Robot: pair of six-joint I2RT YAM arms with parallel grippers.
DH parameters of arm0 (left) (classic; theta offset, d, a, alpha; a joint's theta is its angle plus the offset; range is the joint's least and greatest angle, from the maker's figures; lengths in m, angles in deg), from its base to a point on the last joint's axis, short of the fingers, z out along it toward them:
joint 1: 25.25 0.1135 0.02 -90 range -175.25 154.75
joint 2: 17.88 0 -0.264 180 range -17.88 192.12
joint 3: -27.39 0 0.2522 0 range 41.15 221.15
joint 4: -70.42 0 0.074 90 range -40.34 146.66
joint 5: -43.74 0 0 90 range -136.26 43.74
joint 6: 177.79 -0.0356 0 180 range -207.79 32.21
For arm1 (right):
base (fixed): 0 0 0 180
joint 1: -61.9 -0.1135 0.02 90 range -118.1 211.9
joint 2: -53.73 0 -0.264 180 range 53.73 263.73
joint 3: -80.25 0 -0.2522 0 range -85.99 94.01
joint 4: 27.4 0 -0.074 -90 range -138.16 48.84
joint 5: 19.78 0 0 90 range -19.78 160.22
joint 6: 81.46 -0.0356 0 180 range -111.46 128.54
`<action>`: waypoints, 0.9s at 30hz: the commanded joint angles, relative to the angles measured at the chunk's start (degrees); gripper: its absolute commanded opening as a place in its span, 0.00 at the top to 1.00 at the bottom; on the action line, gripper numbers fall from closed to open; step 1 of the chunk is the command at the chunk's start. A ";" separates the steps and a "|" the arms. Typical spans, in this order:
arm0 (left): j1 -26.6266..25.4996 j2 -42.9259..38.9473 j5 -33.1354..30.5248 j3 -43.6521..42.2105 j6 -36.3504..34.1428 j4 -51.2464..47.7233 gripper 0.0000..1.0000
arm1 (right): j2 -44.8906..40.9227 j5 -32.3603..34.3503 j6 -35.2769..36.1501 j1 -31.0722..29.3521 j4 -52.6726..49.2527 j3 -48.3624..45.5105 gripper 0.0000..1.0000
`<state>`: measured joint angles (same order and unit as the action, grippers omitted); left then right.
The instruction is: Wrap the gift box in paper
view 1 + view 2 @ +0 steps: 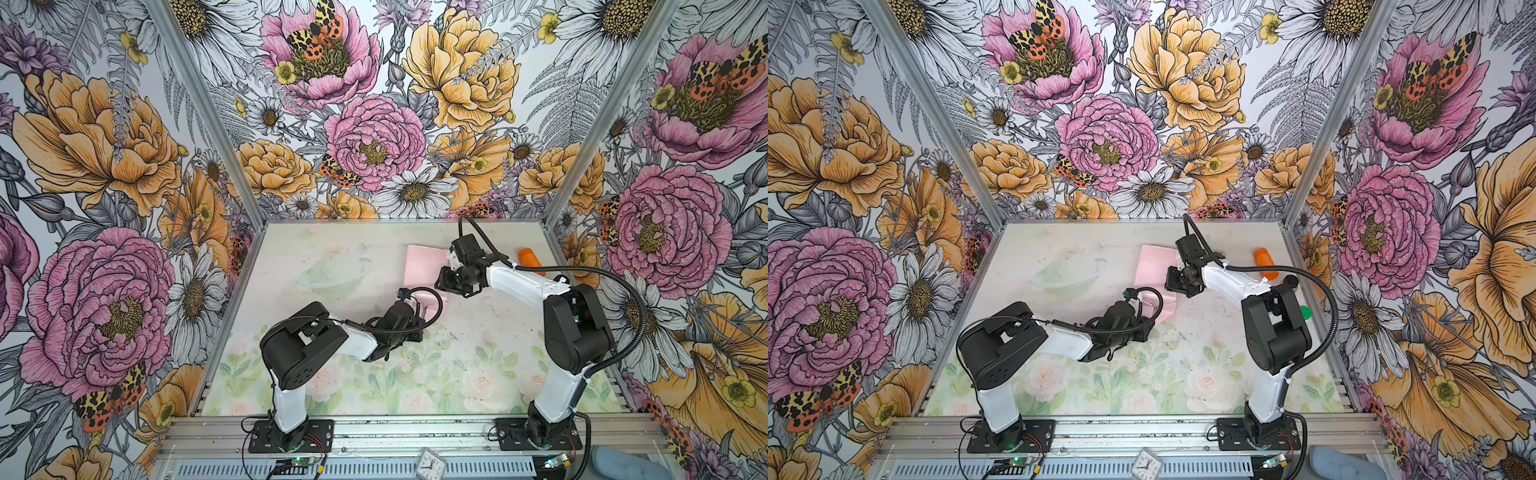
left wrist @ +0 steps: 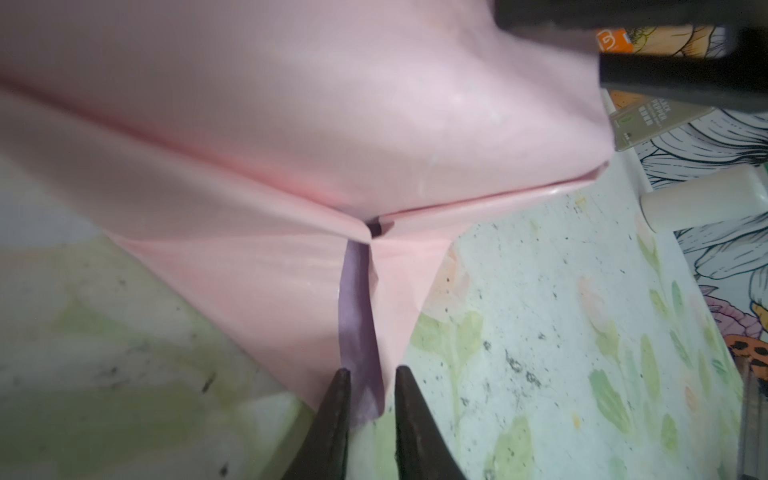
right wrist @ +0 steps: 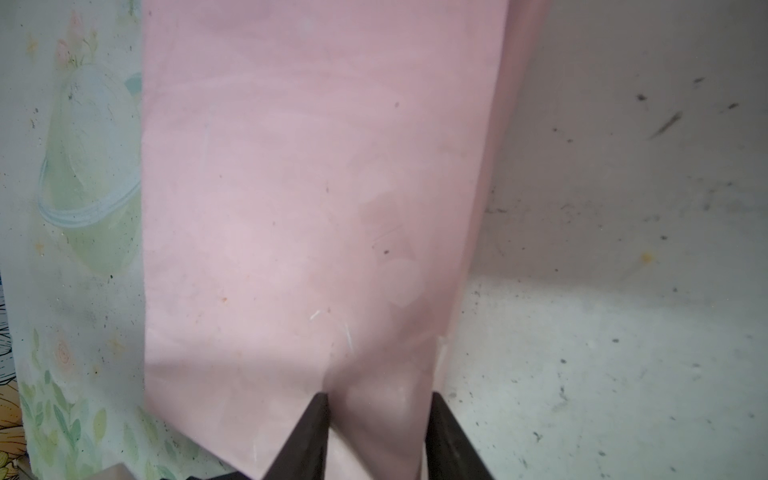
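The paper lies pale pink side up at the back middle of the table and is folded over a bulk beneath it. The gift box is hidden under it. My left gripper is at the sheet's near end. It is part open around a narrow upright flap whose lilac face shows between the fingertips. The flap runs up to a pinched corner fold. My right gripper comes in from the right side. Its jaws are shut around a rounded bulge of pink paper at the sheet's edge.
A faded print on the table cover shows left of the paper. An orange cylinder, a black cap and a green disc lie along the right wall behind the right arm. A small clock rests on the front rail.
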<state>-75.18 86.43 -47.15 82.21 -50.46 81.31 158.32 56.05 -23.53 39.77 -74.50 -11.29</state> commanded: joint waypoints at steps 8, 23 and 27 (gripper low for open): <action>1.95 -13.78 0.19 0.63 3.47 -8.83 0.76 | 0.43 1.00 0.79 -1.12 -2.40 -0.43 0.61; 10.13 -10.27 5.34 1.21 -1.42 -10.79 0.83 | 2.12 0.20 0.74 -0.82 -2.38 0.88 0.60; 9.51 -5.56 6.85 2.88 -0.86 -8.54 0.83 | 2.11 0.11 0.57 -0.86 -2.33 0.73 0.60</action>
<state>-65.26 78.87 -42.91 83.13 -50.46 70.16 158.39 56.11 -23.51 39.73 -75.03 -10.81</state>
